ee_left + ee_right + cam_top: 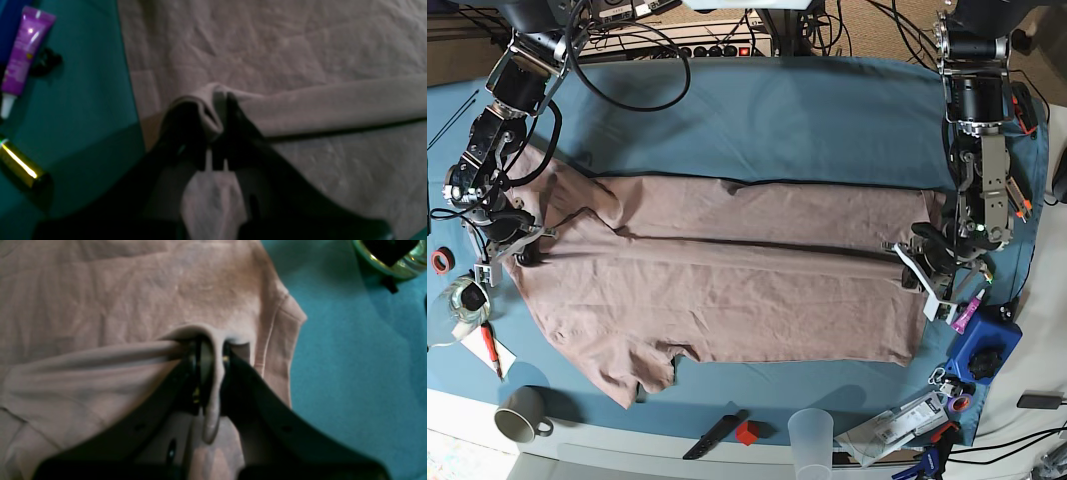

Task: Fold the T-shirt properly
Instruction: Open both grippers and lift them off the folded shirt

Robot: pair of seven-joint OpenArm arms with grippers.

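Mauve cotton made up the T-shirt [717, 305], which lay spread across the blue tablecloth [797, 100] between both arms, its raised fold pinched in the left gripper [213, 133] and the right gripper [211, 363], a purple tube [968, 312] near its edge.

Wrist views look closely down past jaws; the base view, farther back, shares their cloth.

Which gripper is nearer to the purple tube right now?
Left. The left gripper is pinched on the T-shirt, just beside the purple tube; the right gripper grips the shirt's opposite side, far across the table.
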